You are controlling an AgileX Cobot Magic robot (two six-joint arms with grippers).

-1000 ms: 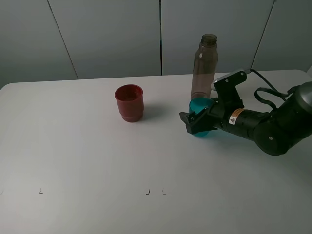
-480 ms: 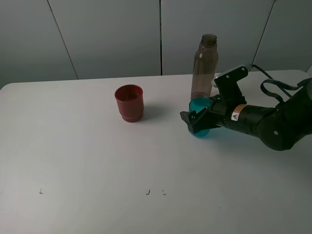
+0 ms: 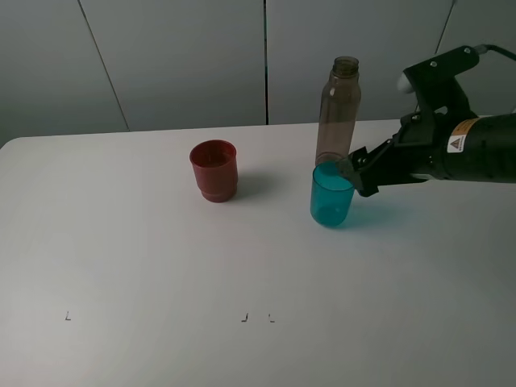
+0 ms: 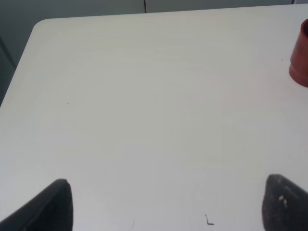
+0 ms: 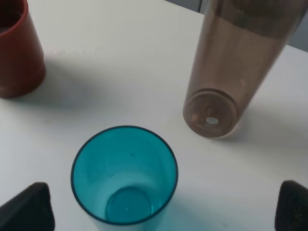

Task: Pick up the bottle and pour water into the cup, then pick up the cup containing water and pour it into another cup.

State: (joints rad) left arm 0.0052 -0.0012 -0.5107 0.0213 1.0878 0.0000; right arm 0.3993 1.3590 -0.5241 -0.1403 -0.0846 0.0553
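While the left gripper [image 4: 163, 204] shows only two wide-apart fingertips at the frame edge, the right gripper [image 3: 360, 171], spread wide and holding nothing, hovers beside the teal cup [image 3: 331, 196], with the bottle [image 3: 337, 111] behind.

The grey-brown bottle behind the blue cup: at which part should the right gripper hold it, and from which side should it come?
Probably the straight body of the bottle, below the narrow neck, where the walls give flat contact. The right gripper should come in level from the right, since the teal cup stands close in front.
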